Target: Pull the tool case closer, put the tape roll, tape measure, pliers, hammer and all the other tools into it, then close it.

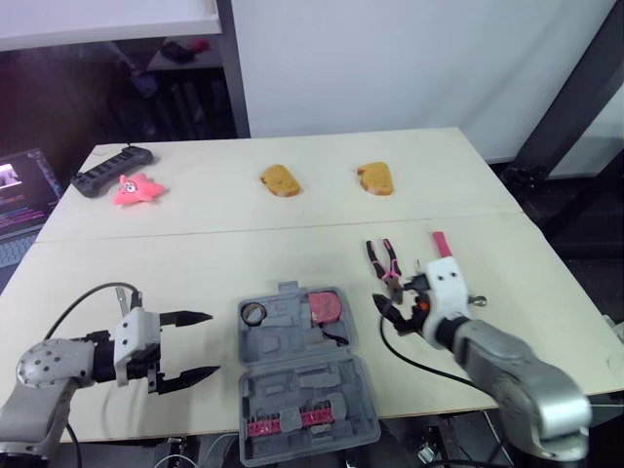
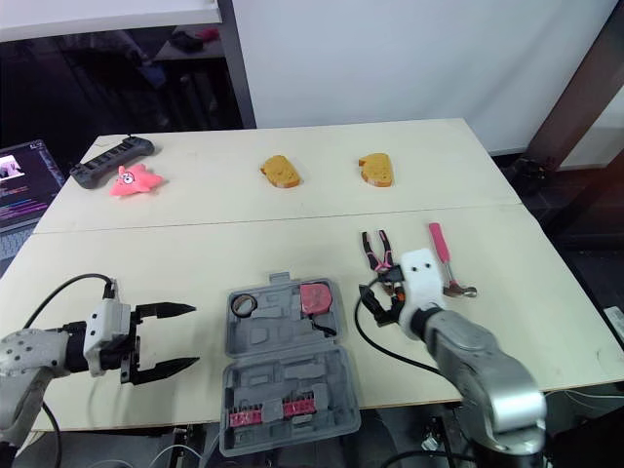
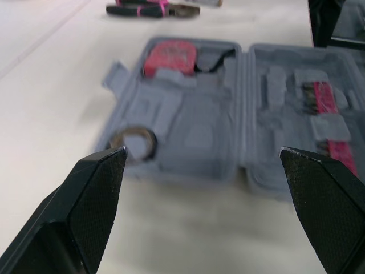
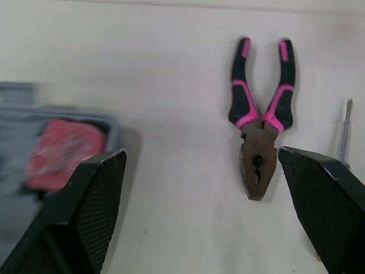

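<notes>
- Left eye view: a white wall and a dark post stand behind a pale wooden surface with a seam running across it.
- Left arm lies low over the near left part of the surface, forearm pointing at the case. The left pincer is spread wide and holds nothing, just beside the case's left edge.
- Right arm reaches forward from the near right corner. The right pincer is also spread wide and empty, right at the head of the pliers.
- A grey tool case lies open and flat at the near middle, with pink bits in its nearer half.
- A laptop sits off the far left edge.
- A black bar-shaped device, a pink star toy and two orange-brown pieces lie along the far side.
- The hammer and pliers lie on the surface right of the case.
- A red tape measure and the tape roll sit in the case's farther half.
</notes>
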You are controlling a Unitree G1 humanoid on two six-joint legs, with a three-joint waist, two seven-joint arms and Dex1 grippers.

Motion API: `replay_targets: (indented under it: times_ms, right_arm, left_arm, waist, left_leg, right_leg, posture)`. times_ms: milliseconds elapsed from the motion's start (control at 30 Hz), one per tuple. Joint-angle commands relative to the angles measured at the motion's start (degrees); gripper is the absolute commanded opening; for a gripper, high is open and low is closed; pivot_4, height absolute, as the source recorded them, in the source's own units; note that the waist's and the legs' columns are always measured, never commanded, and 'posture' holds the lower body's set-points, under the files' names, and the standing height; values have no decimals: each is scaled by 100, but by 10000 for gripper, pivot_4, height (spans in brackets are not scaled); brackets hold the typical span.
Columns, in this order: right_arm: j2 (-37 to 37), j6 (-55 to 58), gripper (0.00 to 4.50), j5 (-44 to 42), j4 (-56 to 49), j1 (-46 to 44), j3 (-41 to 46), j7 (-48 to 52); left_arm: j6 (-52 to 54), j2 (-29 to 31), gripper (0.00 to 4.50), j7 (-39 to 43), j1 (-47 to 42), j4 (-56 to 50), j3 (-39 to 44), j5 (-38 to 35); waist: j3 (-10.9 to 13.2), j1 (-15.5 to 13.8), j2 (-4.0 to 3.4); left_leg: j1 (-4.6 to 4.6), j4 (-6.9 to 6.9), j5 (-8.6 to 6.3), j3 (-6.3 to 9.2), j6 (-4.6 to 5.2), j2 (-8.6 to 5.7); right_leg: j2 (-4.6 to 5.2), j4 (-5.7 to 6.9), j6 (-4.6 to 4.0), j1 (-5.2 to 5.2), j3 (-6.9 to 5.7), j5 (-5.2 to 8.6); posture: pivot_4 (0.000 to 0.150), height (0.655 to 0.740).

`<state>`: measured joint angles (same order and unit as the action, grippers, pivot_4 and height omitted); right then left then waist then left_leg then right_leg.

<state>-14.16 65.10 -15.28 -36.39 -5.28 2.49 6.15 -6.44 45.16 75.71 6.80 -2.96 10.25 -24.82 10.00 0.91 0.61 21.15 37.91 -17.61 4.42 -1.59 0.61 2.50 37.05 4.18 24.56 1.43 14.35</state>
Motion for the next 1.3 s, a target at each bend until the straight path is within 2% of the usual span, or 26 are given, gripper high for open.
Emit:
replay_targets:
  times_ms: [33,233,533,633,733,833,1133,1267,1300]
  right_arm:
    - [265,-431,44711,426,378,-184,-182,-496]
    - [319,-1146,44711,771,1464,-480,-246,-574]
    - [396,-1818,44711,764,2762,-705,-240,-240]
    - [434,-2005,36188,772,2874,-709,-279,-168]
    - [478,-2175,21597,814,3063,-751,-289,-164]
    - [505,-2303,9399,852,3238,-786,-273,-167]
    - [427,-2537,9424,887,3070,-814,-337,-16]
    - [491,-2578,9424,942,3315,-887,-320,-67]
    - [514,-2612,19725,954,3399,-920,-294,-97]
  left_arm:
    - [72,104,45000,167,-55,-238,12,-207]
    - [78,58,45000,358,-178,-275,-56,-299]
    - [80,-15,45000,345,-273,-215,-108,-218]
    - [82,-27,45000,325,-256,-238,-98,-201]
    - [75,-36,45000,291,-257,-230,-102,-174]
    - [71,-43,45000,262,-258,-224,-107,-156]
    - [57,-26,45000,212,-330,-146,-118,-105]
    - [40,-34,45000,198,-372,-113,-139,-71]
    - [32,-34,45000,194,-384,-105,-148,-66]
  waist:
    - [2,10,-4]
    - [6,27,-9]
    - [7,47,-12]
    - [6,66,-11]
    - [6,127,-11]
    - [6,172,-10]
    - [8,166,-14]
    - [8,167,-13]
    - [7,170,-13]
  left_leg:
    - [1,0,0,-2,0,0]
    - [-1,0,0,-2,1,-1]
    - [-2,0,0,-1,2,2]
    - [-3,0,0,-1,2,3]
    - [-3,0,0,0,2,4]
    - [-5,0,0,1,2,4]
    - [-7,0,0,1,2,8]
    - [-6,0,0,1,2,8]
    - [-6,0,0,1,2,8]
  right_leg:
    - [2,-1,0,1,0,0]
    - [-1,1,-2,2,-1,1]
    - [-6,4,12,2,-1,-6]
    - [-7,5,12,2,-1,-6]
    - [-7,6,12,2,-1,-6]
    - [-8,8,13,2,-1,-7]
    - [-12,10,12,1,0,-7]
    - [-12,10,12,1,0,-7]
    - [-12,10,12,1,0,-7]
  posture:
    - [1500,7400]
    - [1500,7400]
    - [1500,7400]
    - [1500,7400]
    - [1500,7400]
    - [1500,7400]
    - [1500,7400]
    - [1500,7400]
    - [1500,7400]
